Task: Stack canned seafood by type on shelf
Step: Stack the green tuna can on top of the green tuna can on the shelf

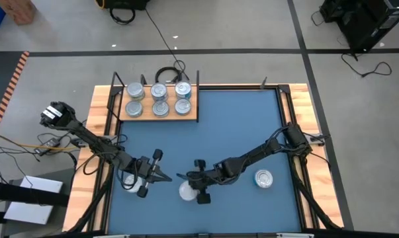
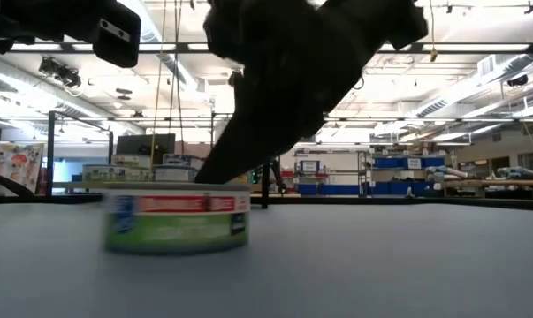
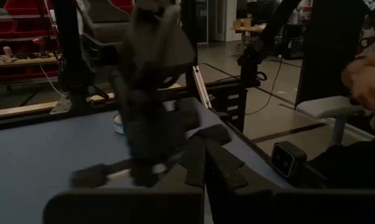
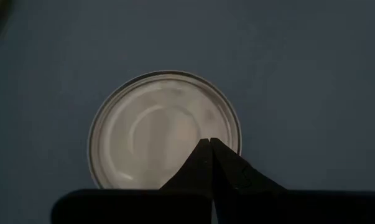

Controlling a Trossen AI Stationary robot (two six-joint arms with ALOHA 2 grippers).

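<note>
Seen from the high view, six tins (image 1: 159, 100) are set in two rows on the wooden shelf (image 1: 156, 117), which lies at the far left edge of the blue mat (image 1: 219, 125). Whether any of them are stacked cannot be told from above. Well away from the shelf, near the mat's front edge, one tin (image 1: 188, 192) lies right under the right gripper (image 1: 198, 185), partly covered by it. Another tin (image 1: 263, 178) stands alone further right. The left gripper (image 1: 161, 176) is held beside the right one, its body over another tin.

In the low view, the near tin's label (image 2: 177, 221) is shown, red, blue and green, which is hidden from above. The arm above it appears only as a dark mass; the shelf tins (image 2: 133, 170) are dim in the distance.

In the left wrist view, the left gripper's fingers (image 3: 221, 162) lie pressed together, nothing between them. A person's hand (image 3: 365, 81) is cut off at the edge.

In the right wrist view, the right gripper's fingers (image 4: 206, 165) are closed tip to tip over the tin's lid (image 4: 156, 127), empty.
</note>
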